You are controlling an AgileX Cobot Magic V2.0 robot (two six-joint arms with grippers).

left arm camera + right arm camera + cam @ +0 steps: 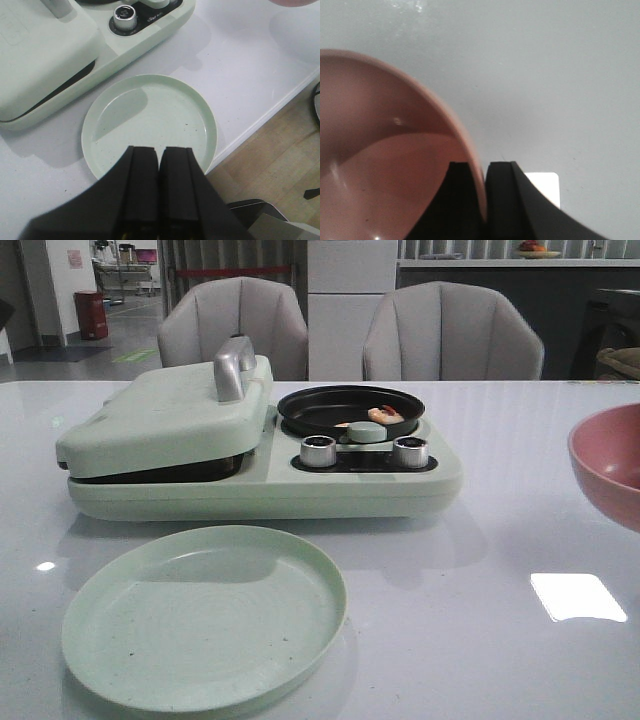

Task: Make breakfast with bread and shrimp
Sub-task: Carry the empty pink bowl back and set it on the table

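Note:
One small curled orange-pink shrimp [385, 415] lies in the round black pan [300, 408] on the right half of the pale green breakfast maker [260, 490]. No bread is in view; the maker's lid [160, 420] is down on the left half. Neither gripper shows in the front view. My left gripper [160, 152] is shut and empty, hovering over the near edge of the empty green plate [150, 115]. My right gripper [486, 167] is shut on the rim of the pink bowl [380, 150], one finger inside and one outside.
The green plate [205, 615] lies in front of the maker. The pink bowl [610, 465] is at the table's right edge. Two silver knobs [318, 450] sit on the maker's front. Two grey chairs [235, 325] stand behind the table. The table's edge [270, 120] runs close to the plate.

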